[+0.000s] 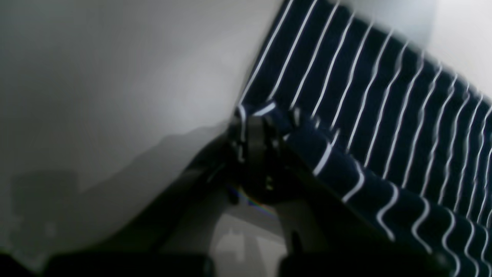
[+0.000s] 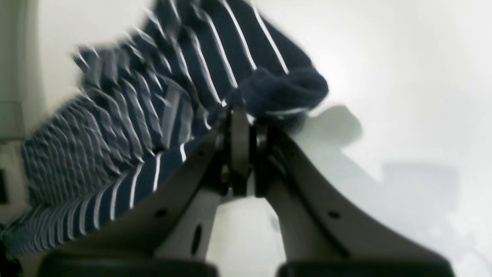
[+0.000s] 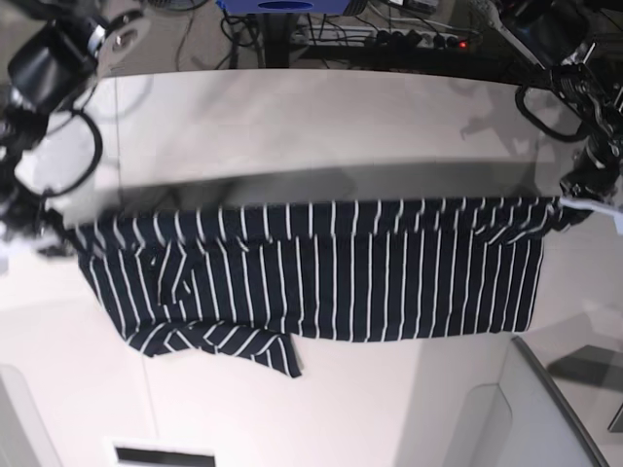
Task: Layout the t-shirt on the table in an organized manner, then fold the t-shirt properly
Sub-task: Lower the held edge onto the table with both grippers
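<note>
Left claw (image 1: 255,127): clamped on one top corner of the t-shirt (image 3: 331,272). Right claw (image 2: 242,115): clamped on the opposite top corner, at a bunched dark hem. The garment hangs stretched between the two claws, top edge taut, lower part draped on the white bench (image 3: 292,126). Below the right claw the fabric is crumpled and folded over.
</note>
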